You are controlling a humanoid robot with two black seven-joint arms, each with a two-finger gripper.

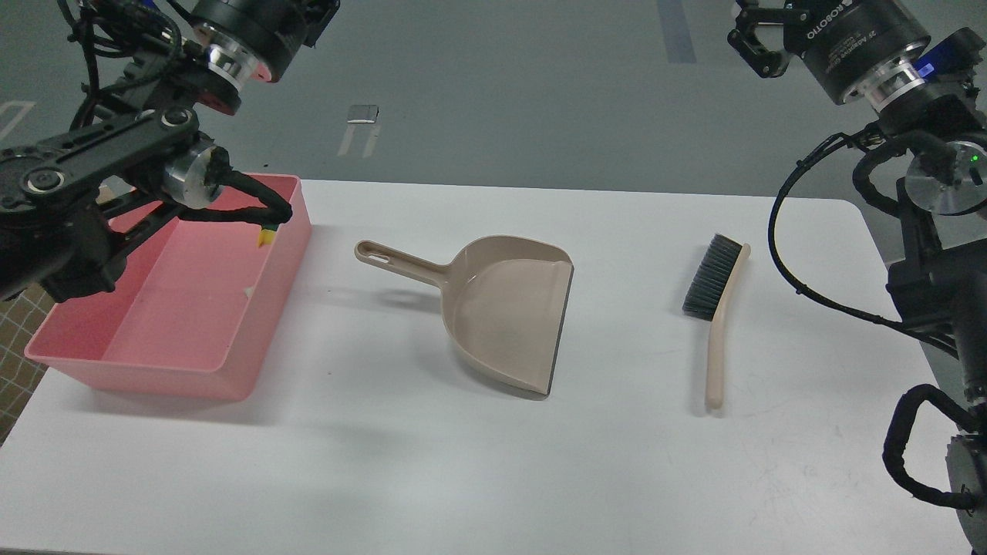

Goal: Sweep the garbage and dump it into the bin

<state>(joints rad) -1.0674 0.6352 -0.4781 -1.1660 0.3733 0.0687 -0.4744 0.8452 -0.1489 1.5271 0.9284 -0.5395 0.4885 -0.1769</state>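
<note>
The pink bin [146, 376] stands at the table's left. Inside it, by the far right wall, a bit of the yellow sponge [264, 238] shows under my left arm's cable. A small white piece [248, 291], perhaps the bread slice, lies against the bin's right wall. My left arm [116, 146] is raised over the bin, and its gripper is above the top edge, out of view. My right arm is raised at the top right. Only the base of the right gripper [759, 42] shows, with its fingertips cut off.
A beige dustpan [509, 316] lies empty at the table's middle, handle pointing left toward the bin. A beige brush [717, 308] with black bristles lies to its right. A checked cloth [15, 362] shows at the left edge.
</note>
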